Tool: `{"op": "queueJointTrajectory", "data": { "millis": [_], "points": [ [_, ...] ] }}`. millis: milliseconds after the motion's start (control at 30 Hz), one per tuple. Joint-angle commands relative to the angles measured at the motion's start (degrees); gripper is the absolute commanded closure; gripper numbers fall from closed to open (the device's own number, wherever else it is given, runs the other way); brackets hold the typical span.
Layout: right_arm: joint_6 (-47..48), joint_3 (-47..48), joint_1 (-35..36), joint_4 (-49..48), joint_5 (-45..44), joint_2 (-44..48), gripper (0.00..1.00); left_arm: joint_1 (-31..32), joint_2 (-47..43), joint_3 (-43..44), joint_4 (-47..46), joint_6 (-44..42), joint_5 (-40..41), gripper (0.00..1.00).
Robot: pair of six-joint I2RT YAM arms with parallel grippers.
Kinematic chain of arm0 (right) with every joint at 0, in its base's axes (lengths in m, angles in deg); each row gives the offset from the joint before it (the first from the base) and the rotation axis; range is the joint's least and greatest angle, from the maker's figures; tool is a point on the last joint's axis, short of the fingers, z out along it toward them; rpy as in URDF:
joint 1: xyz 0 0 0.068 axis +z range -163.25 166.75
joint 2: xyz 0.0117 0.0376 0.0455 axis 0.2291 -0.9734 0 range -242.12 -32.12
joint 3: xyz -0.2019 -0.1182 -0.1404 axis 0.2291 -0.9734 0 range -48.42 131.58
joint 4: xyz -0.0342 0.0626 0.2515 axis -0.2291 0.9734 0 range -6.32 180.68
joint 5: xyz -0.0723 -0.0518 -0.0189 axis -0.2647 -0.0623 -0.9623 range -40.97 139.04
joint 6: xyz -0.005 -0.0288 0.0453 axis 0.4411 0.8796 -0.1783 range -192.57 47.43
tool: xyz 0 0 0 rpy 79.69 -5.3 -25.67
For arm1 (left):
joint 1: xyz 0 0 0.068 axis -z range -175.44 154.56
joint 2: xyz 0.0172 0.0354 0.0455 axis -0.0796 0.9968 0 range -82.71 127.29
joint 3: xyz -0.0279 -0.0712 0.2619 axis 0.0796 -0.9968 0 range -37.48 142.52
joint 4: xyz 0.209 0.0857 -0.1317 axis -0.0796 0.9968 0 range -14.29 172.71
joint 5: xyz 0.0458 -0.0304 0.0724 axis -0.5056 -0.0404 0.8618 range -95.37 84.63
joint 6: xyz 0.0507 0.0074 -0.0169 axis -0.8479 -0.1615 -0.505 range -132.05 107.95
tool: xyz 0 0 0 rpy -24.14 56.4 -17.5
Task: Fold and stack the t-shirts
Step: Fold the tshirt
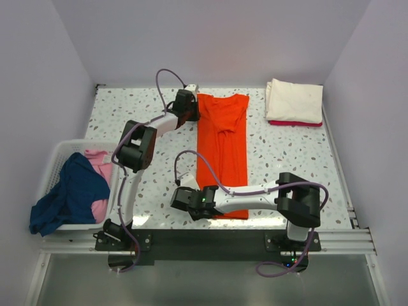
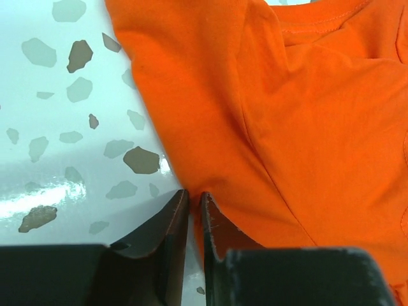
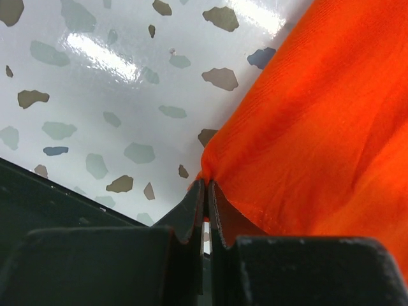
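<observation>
No writing, label, brand, number or sign is showing legibly in any of the three views; nothing is reading clearly.

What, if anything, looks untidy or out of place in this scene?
The navy t-shirt spills over the near rim of the white basket, hanging outside. In the far stack, the red t-shirt peeks out beneath the cream t-shirt. The orange t-shirt lies straight.

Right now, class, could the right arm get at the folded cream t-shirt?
Probably yes, once it lets go: the right gripper is shut on the orange t-shirt, and the cream t-shirt lies on its side of the table, nothing standing between.
</observation>
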Motion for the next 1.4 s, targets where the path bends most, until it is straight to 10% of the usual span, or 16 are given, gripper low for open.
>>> {"op": "queueJointTrajectory", "data": {
  "millis": [0, 200, 733, 1000, 1367],
  "points": [
    [-1.0, -0.8, 1.0, -0.8, 0.6, 3.3, 1.00, -1.4, 1.4, 1.3, 3.9, -1.0, 2.4, 0.83],
    [-1.4, -1.7, 1.5, -1.3, 1.8, 4.2, 1.00, -1.6, 1.4, 2.2, 4.0, -2.1, 2.4, 0.99],
    [-1.5, -1.1, 2.2, -2.3, 3.0, 2.4, 1.00, -2.6, 1.6, 3.8, 4.0, -2.8, 2.9, 1.00],
    [0.9, 2.6, 0.3, -0.3, 1.4, 5.8, 0.50, -3.3, -3.8, -1.1, 1.8, -2.9, 1.1, 0.42],
    [-2.0, -12.0, -18.4, 2.4, 5.5, 28.4, 0.45, -4.6, -22.6, -15.5, -0.5, 4.8, 0.2, 0.36]
  ]
}}
